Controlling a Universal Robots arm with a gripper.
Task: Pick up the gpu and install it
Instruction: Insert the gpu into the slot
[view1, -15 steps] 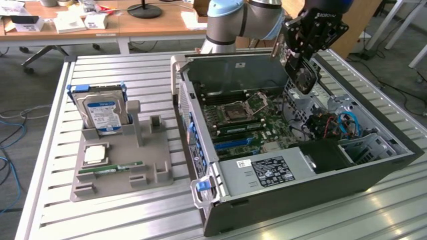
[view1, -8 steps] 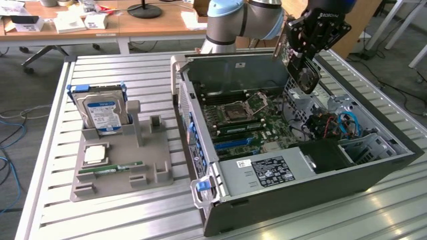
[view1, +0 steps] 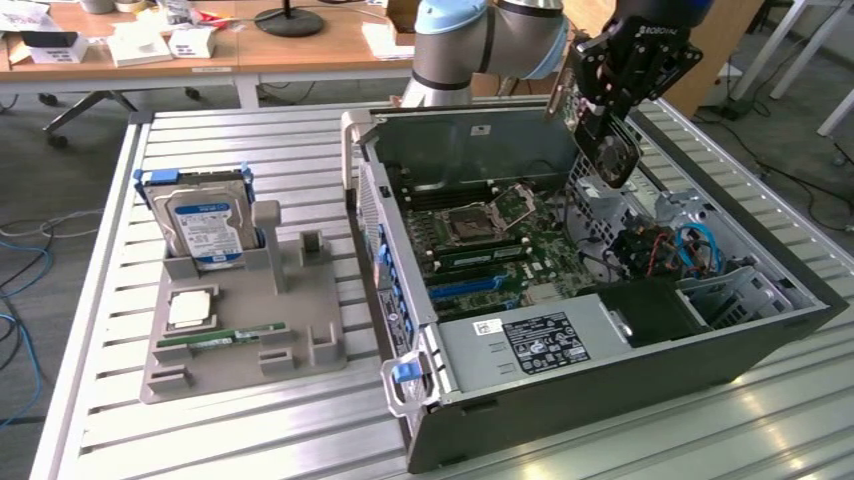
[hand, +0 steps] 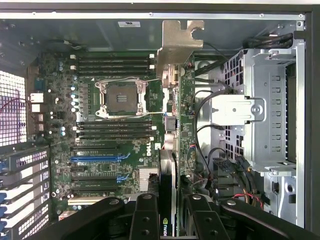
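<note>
The gpu sits edge-on in the wrist view, so its faces can't be made out. 1 end disappears between the gripper fingers, which the frame crops too. Exterior view: the arm gets chopped off up top, and the power supply label print is too tiny to read.

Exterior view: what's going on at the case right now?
The gripper holds the gpu, jaws closed on it, above the open computer case. The card hangs on edge over the motherboard, not yet seated in a slot. A hard drive stands in the grey holder at the exterior view's left.
</note>
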